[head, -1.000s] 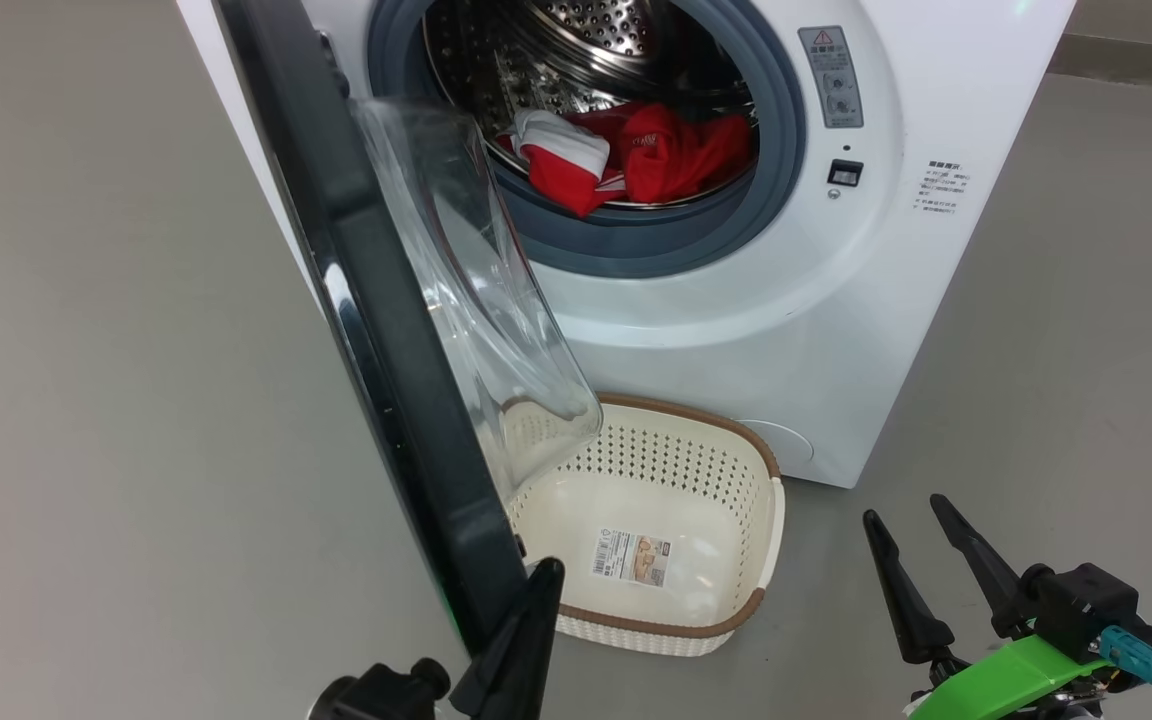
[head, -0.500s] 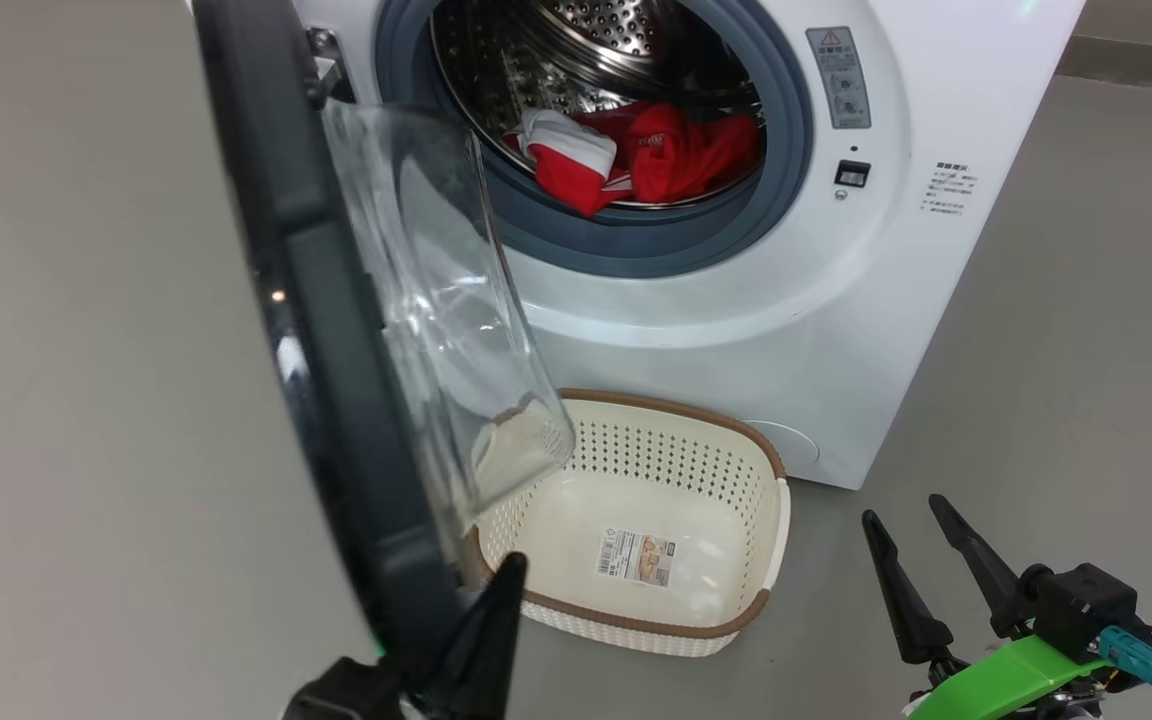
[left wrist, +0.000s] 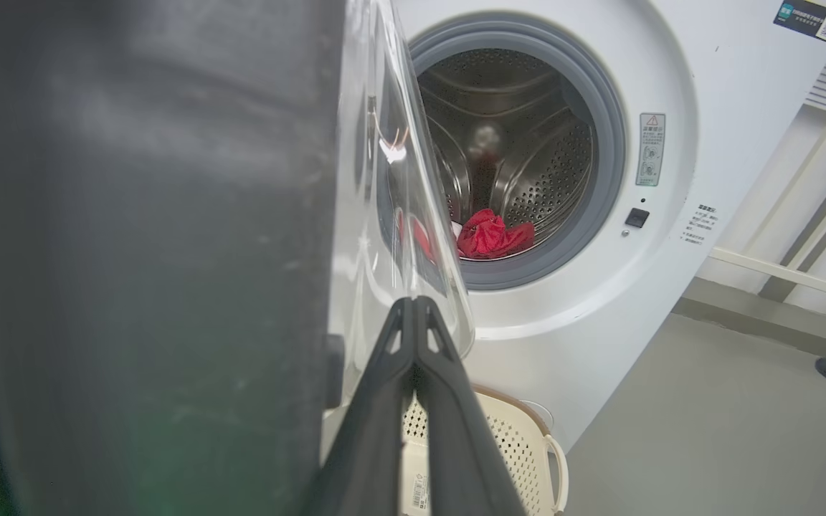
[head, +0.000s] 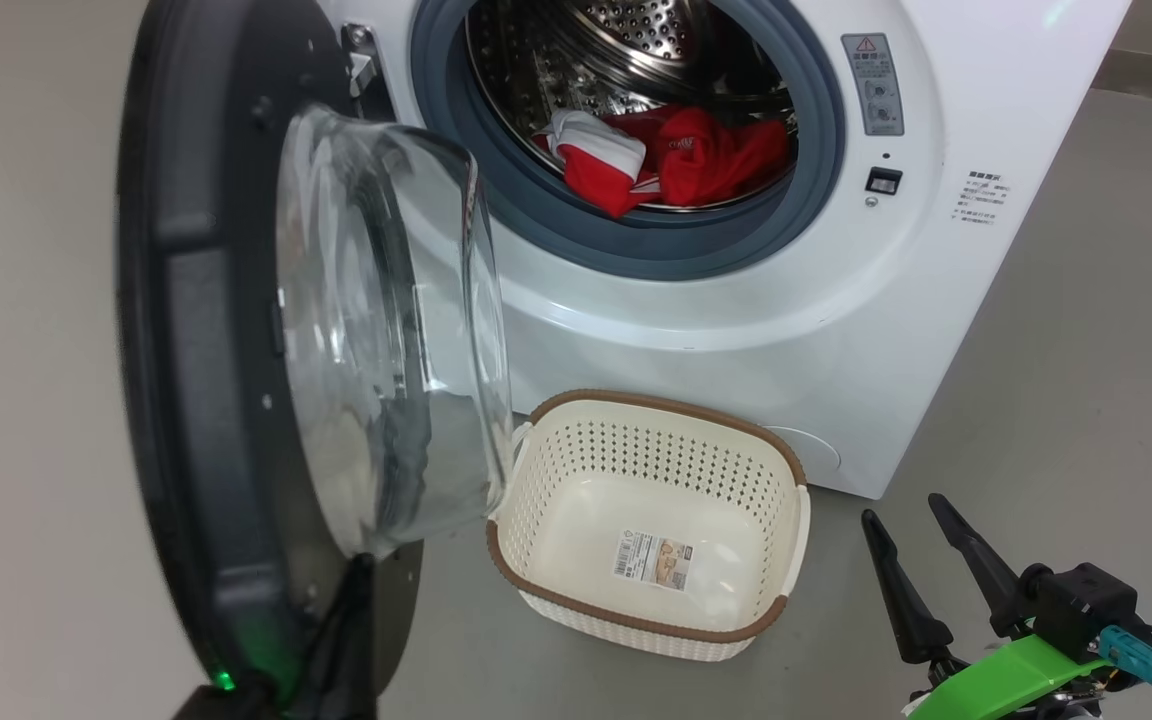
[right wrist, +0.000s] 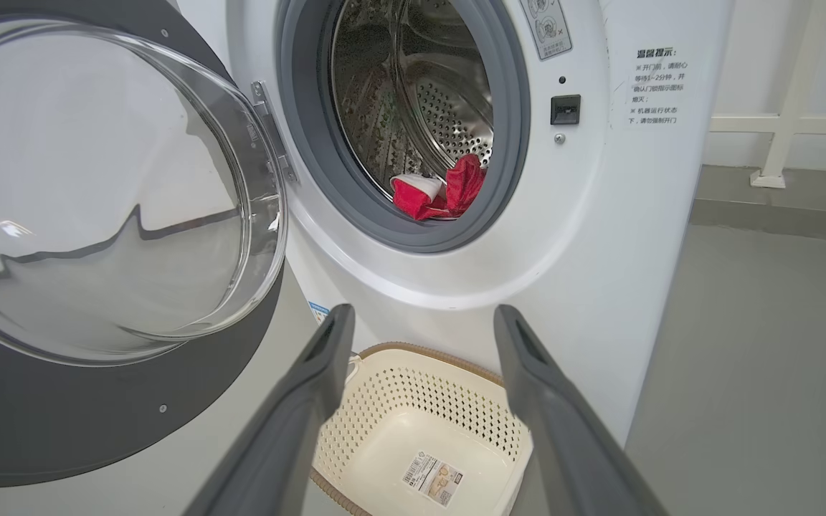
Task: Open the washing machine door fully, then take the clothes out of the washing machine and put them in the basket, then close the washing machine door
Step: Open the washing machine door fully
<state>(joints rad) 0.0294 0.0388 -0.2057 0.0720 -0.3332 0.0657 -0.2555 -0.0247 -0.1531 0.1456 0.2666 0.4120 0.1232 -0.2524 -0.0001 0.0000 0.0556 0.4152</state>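
**Door open at frame left, clothes in the drum**

In your head view the washing machine door [head: 201,350] stands swung out at the left of the frame, its black rim running from the top edge down to the lower left corner. Its clear glass bowl [head: 386,330] bulges toward the centre. The clothes [head: 681,160], red with a white band, lie in a heap at the bottom of the steel drum [head: 636,40], upper centre, just behind the grey seal [head: 556,220]. The washing machine [head: 736,310] fills the upper middle and right.

The basket [head: 661,450] sits on the floor [head: 1086,360] at lower centre, just in front of the machine and beside the door's lower edge. A sticker [head: 654,558] lies on its inner bottom.

Your left end effector [left wrist: 414,304] has its two fingers pressed together with nothing between them. In the left wrist view it points up along the inner side of the door, tips by the glass. In the head view it rises from the bottom edge against the door's lower rim; you cannot tell whether it touches.

Your right end effector [head: 904,508] is spread wide and holds nothing. It hangs at the lower right of the head view, well apart from the basket.
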